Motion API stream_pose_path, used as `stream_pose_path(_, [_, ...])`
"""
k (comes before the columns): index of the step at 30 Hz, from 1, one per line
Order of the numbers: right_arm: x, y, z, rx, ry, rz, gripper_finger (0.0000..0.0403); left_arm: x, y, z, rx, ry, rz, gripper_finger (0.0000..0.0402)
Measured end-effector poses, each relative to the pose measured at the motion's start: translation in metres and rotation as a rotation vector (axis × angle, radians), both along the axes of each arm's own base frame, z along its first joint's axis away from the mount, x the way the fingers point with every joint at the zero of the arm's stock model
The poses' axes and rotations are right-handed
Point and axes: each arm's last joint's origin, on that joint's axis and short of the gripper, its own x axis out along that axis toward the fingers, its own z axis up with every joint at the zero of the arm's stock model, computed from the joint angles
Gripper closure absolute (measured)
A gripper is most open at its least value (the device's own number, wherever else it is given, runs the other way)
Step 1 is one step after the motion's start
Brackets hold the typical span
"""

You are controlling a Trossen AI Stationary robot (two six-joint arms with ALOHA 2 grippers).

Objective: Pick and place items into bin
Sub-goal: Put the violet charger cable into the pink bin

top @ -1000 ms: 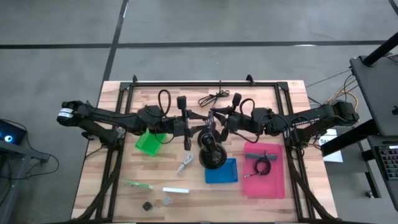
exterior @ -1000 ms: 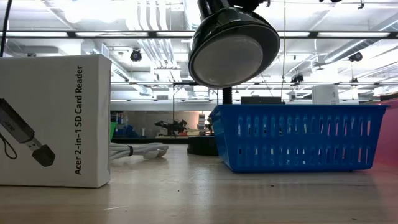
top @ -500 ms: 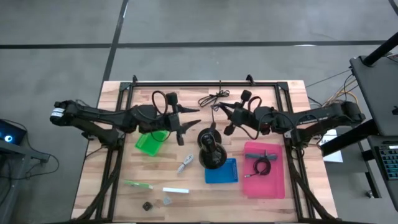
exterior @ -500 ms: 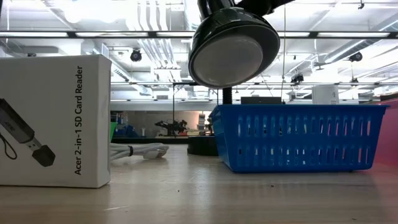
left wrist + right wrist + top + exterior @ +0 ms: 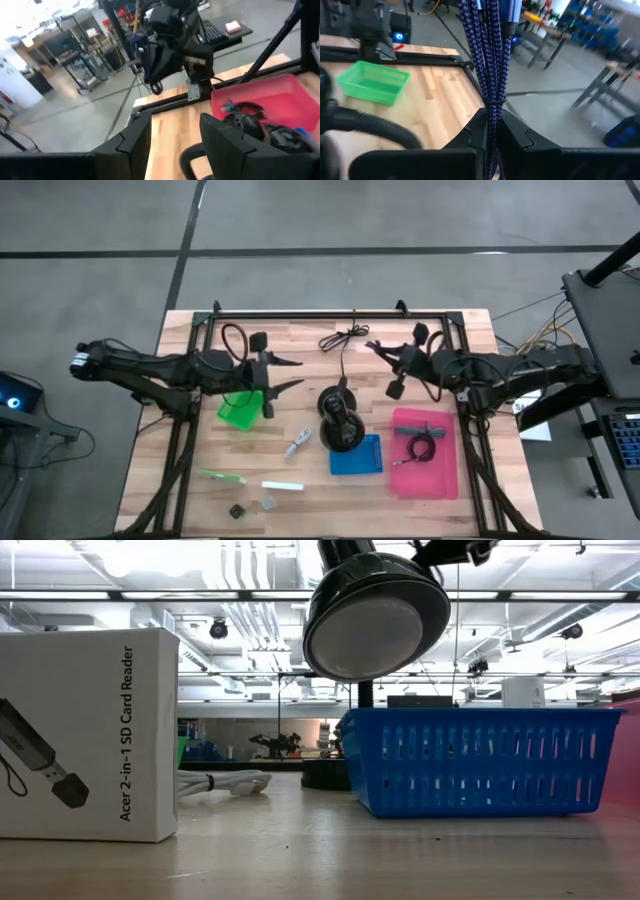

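1. A pale wooden plank worktop (image 5: pixel 200 510), framed in black metal rails, is seen from above.
2. The left arm reaches in from the left edge. Its left claw (image 5: pixel 283 373) hangs over the back half of the worktop, its two dark fingers apart with nothing between them.
3. Just beside that claw sits a small green bin (image 5: pixel 240 409) with thin plastic walls.
4. Near the front left corner lie a green stick (image 5: pixel 221 476), a flat white stick (image 5: pixel 282 486) and two tiny cubes (image 5: pixel 252 507), one black and one grey, all well apart from the bins.
5. A small grey-and-white oddment (image 5: pixel 297 444) lies between the green bin and the stand.
6. At centre stands a glossy black stand (image 5: pixel 340 425) with a round base and a rounded head.
7. Touching the stand's base is a blue bin (image 5: pixel 357 455) with slotted, basket-like walls.
8. A thin black cord (image 5: pixel 343 338) lies looped near the back rail.
9. The right claw (image 5: pixel 377 346), at back right of centre, is clamped on a bundle of purple braided cable (image 5: pixel 490 65) with a woven texture.
10. At right sits a pink bin (image 5: pixel 440 470), smooth-walled and rectangular, holding a black cable coil (image 5: pixel 418 448) and a teal pen (image 5: pixel 412 425).
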Motion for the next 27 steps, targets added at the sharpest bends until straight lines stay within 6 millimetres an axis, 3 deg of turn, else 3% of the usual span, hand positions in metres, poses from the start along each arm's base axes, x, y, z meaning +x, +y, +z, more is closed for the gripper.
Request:
stream_pose_path(11, [-0.023, 0.015, -0.009, 0.165, 0.073, 0.026, 0.0388, -0.028, 0.004, 0.000, -0.073, -0.017, 0.000, 0.0249])
stream_pose_path(27, [-0.041, 0.030, -0.037, 0.468, 0.254, -0.047, 0.0388, -0.038, 0.005, -0.004, -0.133, 0.034, 0.010, 0.0249])
